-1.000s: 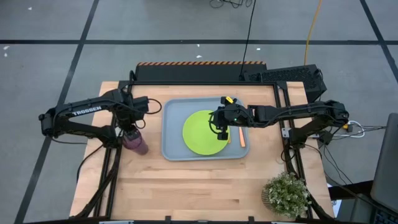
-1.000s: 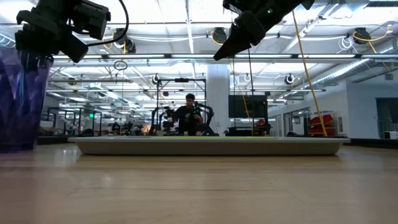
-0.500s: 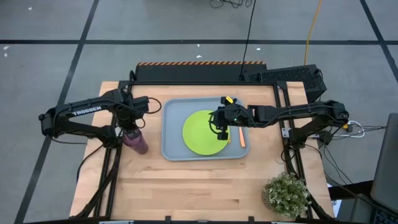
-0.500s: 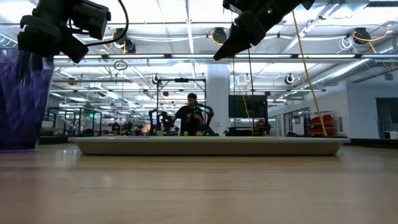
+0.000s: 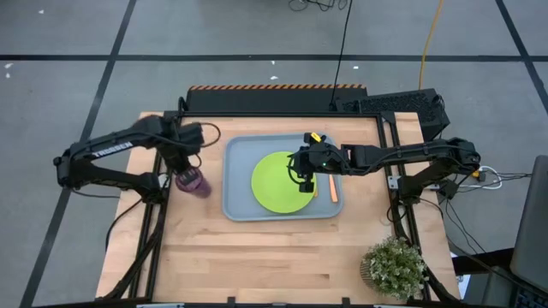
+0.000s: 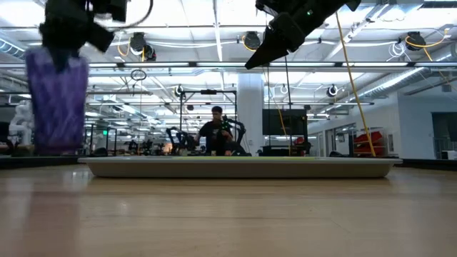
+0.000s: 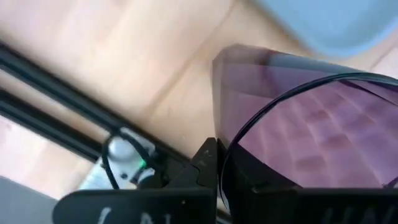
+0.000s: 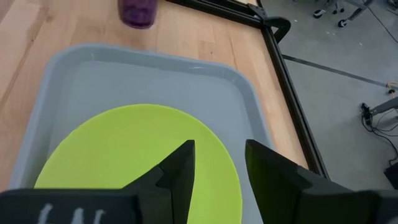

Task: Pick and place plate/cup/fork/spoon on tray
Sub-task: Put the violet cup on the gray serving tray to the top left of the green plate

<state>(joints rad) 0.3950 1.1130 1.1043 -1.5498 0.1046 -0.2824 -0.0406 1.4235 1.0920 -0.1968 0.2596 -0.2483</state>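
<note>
My left gripper (image 5: 184, 161) is shut on the purple cup (image 5: 193, 181), which hangs just above the wood left of the tray (image 5: 235, 205). In the low view the cup (image 6: 57, 100) hangs clear of the table under that gripper (image 6: 68, 32). The lime-green plate (image 5: 278, 181) lies flat in the tray. My right gripper (image 5: 301, 175) hovers open over the plate's right part, touching nothing. An orange-handled utensil (image 5: 332, 188) lies in the tray right of the plate; I cannot tell whether it is the fork or the spoon. The other one shows only in part, at the plate's right edge beneath my right gripper. My left gripper holds the cup by its wall at the rim (image 7: 219, 134), one finger (image 7: 208, 165) outside and the other inside the cup. The fingers come from above, pointing down. The cup hangs upright below them, lifted clear of the table.
A potted plant (image 5: 396, 267) stands at the table's near right corner. Bare wood lies between the cup and the tray's left rim and along the near edge. A person (image 6: 216, 135) shows far behind the table in the low view.
My left gripper has taken hold of the cup and risen with it. The cup, which stood on the table, now hangs clear of it and has shifted a little toward the tray and the far edge.
</note>
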